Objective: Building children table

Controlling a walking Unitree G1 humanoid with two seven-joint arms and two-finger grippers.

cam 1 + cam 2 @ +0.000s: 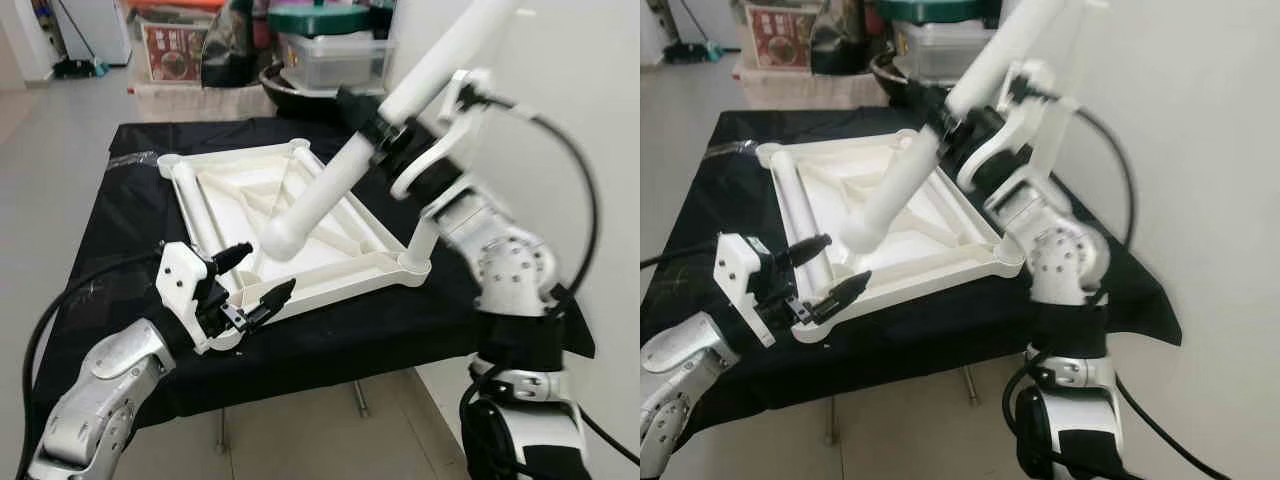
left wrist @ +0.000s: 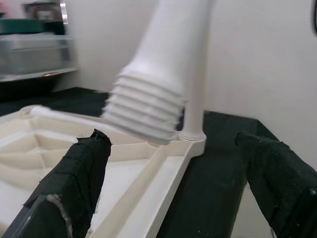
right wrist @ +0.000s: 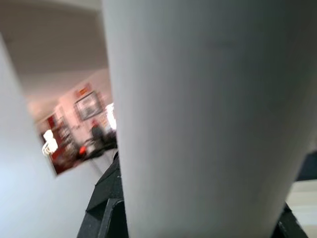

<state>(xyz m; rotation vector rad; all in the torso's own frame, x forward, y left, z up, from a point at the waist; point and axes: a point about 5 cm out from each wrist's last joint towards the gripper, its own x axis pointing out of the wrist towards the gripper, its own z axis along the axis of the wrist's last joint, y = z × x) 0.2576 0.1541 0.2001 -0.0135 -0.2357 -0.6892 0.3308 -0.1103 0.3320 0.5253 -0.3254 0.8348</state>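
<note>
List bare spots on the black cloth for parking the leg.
Free: the cloth left of the white tabletop, and the far strip behind it. The near edge is crowded by the left claw. The right claw holds the leg over the tabletop.

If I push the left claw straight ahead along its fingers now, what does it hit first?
Probably the threaded end of the white table leg held by the right claw, hanging just ahead between the left claw fingers, above the tabletop's rim; depth is uncertain.

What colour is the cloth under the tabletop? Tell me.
Black cloth, clearest in the left eye view.
</note>
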